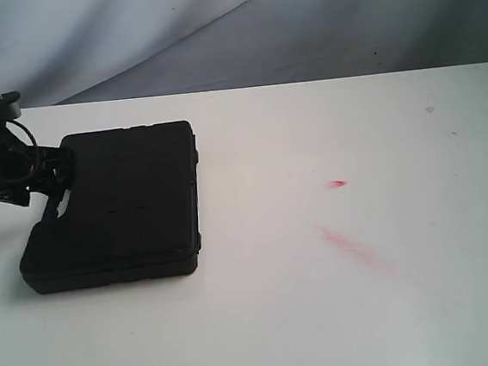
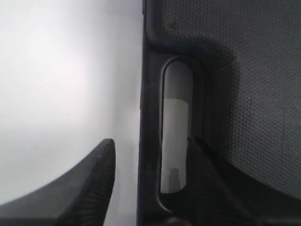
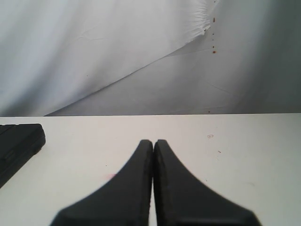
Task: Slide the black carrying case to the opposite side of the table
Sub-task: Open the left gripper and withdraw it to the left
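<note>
Straddling the handle [image 2: 150,94] of the case [image 1: 116,204], the left claw [image 2: 150,174] has one finger [image 2: 96,188] outside the bar and the other above the handle slot. A bright strip of table [image 1: 369,309] shows between the outer finger and the bar, so the jaws are spread, not clamped. The inner finger looks close above the slot edge; contact not confirmed.

Right claw [image 3: 153,142]: fingers pressed together with nothing between them. It hangs above bare tabletop, well to the right of the case and facing the far cloth [image 3: 117,56].

Case: lying flat, lid up, on the left part of the table. Its handle side is turned to the left edge, where the left arm reaches in. Two red smears [image 1: 352,246] lie on the tabletop to its right, apart from it.

Progress (judgement): the case has been slid to the left side, and the left claw is coming off the handle. Remaining: only drawing the left arm back.
</note>
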`<state>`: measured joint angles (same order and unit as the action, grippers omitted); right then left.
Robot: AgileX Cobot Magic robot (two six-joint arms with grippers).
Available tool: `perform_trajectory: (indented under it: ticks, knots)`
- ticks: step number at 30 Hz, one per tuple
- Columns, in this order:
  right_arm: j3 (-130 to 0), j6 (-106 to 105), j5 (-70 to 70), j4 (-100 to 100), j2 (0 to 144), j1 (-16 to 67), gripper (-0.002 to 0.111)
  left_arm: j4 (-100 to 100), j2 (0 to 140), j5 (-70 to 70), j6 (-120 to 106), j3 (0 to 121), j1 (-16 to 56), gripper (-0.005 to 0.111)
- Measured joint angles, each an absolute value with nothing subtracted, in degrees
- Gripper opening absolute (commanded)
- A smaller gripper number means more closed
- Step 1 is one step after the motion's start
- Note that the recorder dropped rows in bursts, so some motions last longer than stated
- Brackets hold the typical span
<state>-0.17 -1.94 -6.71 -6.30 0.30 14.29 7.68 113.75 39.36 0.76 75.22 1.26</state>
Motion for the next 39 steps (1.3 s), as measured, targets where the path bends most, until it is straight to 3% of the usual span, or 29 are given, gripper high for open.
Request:
perform_trajectory:
  ticks: [10,18,39]
  knots:
    - [-0.17,-1.94,-6.71,-6.3,0.3,14.29,0.0,12.43,108.23,44.17,-2.32,73.0,1.26,0.041]
    - [-0.17,-1.94,-6.71,-6.3,0.3,14.29,0.0,23.05,101.32,41.45,-9.85,62.7,1.26,0.0]
    - [-0.17,-1.94,-6.71,-6.3,0.3,14.29,0.0,29.28,72.17,25.09,-11.93,37.48,1.26,0.0]
